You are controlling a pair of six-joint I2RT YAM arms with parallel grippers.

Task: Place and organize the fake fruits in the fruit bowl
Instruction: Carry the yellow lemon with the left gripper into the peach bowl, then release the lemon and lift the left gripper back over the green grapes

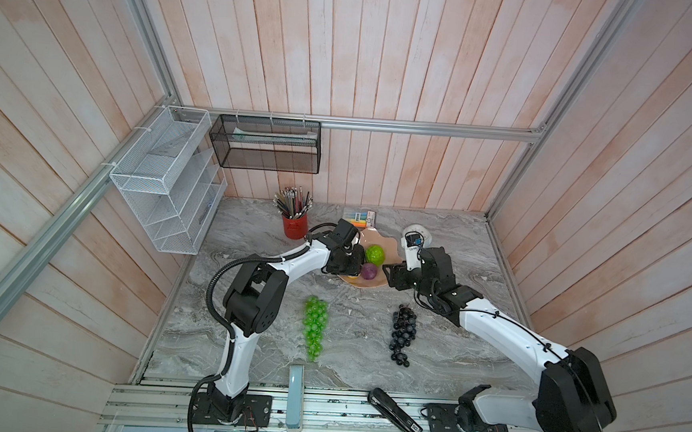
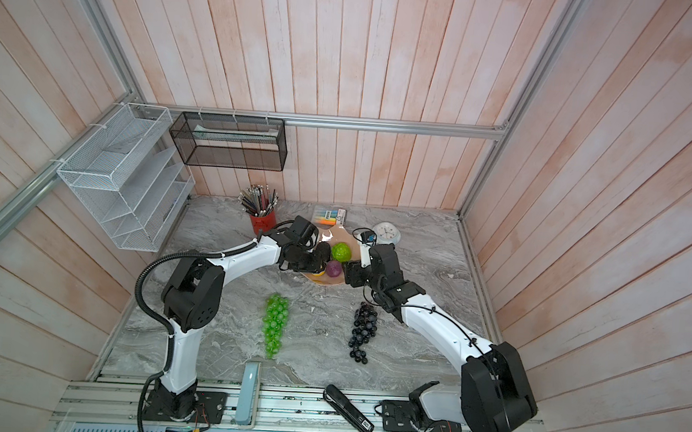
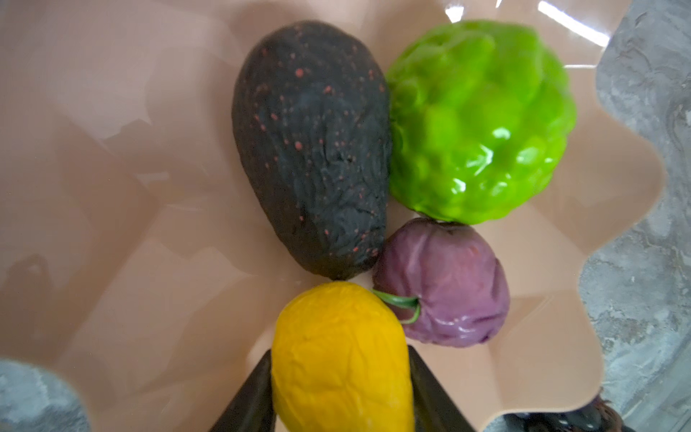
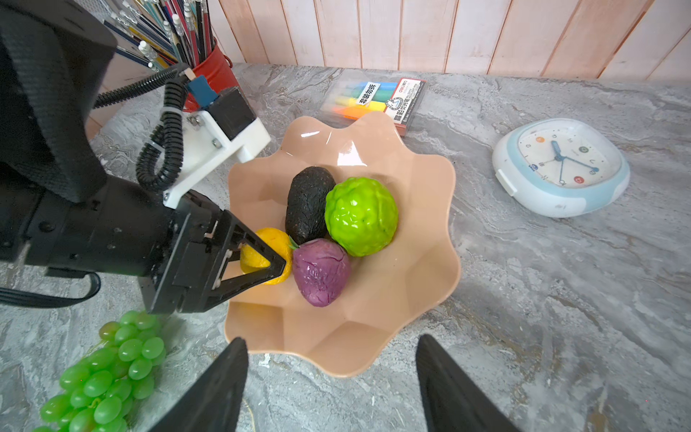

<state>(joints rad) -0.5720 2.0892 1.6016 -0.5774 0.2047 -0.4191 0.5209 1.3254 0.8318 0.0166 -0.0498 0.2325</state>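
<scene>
Bowl count: one fruit bowl [image 4: 407,299], peach-pink with a wavy rim, on the counter [image 1: 350,363] toward the back edge, about midway along it.
Fruit count: six pieces in all; four in the bowl, two on the counter.
In the bowl: one avocado [image 4: 308,204], one lime-green ball [image 4: 361,215], one purple ball [image 4: 321,273] and one yellow ball [image 4: 271,238], packed close in a single cluster.
On the counter: one green grape bunch [image 1: 314,327] and one black-purple grape bunch [image 1: 403,333]. Both lie mid-counter in front of the bowl, well apart. The green one is nearer the left edge, the dark one nearer the right.
Left arm: left gripper [image 3: 339,353] reaches into the bowl, jaws opening around the yellow ball with a finger at each side.
Right arm: right gripper [image 4: 331,338] sits just at the bowl's right rim, jaws spread wide, released.
Other items, one each: red pencil cup [image 1: 294,226] near the back edge, left of the bowl. Marker pack [image 4: 374,99] at the back edge, just behind the bowl. Clock [image 4: 561,166] near the back edge, right of the bowl.
</scene>
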